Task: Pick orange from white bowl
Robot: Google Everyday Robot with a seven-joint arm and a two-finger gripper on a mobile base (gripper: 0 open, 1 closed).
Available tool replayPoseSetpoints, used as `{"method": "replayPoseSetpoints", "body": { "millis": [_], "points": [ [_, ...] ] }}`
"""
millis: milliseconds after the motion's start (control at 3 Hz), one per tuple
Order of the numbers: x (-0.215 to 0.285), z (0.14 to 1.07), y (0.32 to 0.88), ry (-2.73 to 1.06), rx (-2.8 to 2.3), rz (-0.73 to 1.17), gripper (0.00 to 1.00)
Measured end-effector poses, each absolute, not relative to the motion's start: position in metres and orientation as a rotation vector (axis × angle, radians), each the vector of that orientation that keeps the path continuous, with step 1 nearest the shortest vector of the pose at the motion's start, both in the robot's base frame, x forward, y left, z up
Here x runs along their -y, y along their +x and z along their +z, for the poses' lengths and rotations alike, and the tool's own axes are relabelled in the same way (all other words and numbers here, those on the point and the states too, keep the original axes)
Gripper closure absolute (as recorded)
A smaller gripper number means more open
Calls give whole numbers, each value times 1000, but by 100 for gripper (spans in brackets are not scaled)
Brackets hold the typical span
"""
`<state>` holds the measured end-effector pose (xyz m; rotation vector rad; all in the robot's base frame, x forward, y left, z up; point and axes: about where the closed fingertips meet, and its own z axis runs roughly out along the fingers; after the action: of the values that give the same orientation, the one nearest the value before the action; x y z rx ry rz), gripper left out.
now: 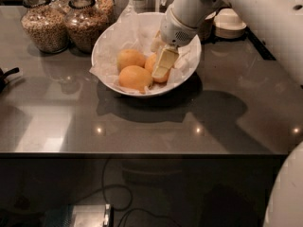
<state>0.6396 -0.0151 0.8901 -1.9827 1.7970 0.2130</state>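
Observation:
The white bowl (101, 44), lined with crumpled white paper, stands at the back middle of the dark counter and holds three oranges. My gripper (164, 64) reaches down into the bowl's right side, right on the rightmost orange (149, 64), and covers much of it. Two other oranges lie free: one at the back left (129, 58) and one at the front (135, 77). The white arm (189, 8) comes in from the upper right.
Two glass jars of grain (45, 26) (88, 23) stand just left of the bowl. Small cream stacked bowls (229, 25) sit at the back right. A black object (5, 77) pokes in at the left edge. The counter's front edge (142, 153) runs below the bowl.

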Motion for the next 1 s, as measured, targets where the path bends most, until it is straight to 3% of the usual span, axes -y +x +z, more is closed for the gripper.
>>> {"method": "replayPoseSetpoints", "body": {
  "millis": [1000],
  "points": [
    [11, 869, 640, -2045, -1824, 238, 35]
  ]
}}
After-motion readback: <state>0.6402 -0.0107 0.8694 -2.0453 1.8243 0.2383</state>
